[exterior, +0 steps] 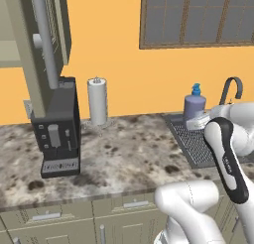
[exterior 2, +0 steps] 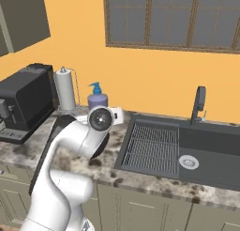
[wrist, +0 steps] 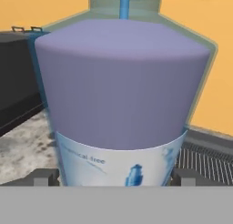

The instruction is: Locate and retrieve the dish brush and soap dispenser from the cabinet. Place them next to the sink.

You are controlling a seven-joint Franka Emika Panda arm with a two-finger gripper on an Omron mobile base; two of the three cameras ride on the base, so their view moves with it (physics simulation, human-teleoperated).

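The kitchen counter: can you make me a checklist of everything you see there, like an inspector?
Surface: speckled stone counter, nothing spilled.
Job's things: soap dispenser upright held above the counter beside the sink; cabinet door open; dish brush nothing seen.
Clutter: coffee machine, paper-towel roll.
Grippers: gripper closed on the bottle, one fingertip on each side.
Cables: nothing seen.
Surroundings: orange wall, window, faucet.

Both base views look forward and down over the counter from behind the arm, sharing the soap dispenser (exterior: 194, 105) beside the sink (exterior 2: 206, 150). The hand view faces that bottle very close.
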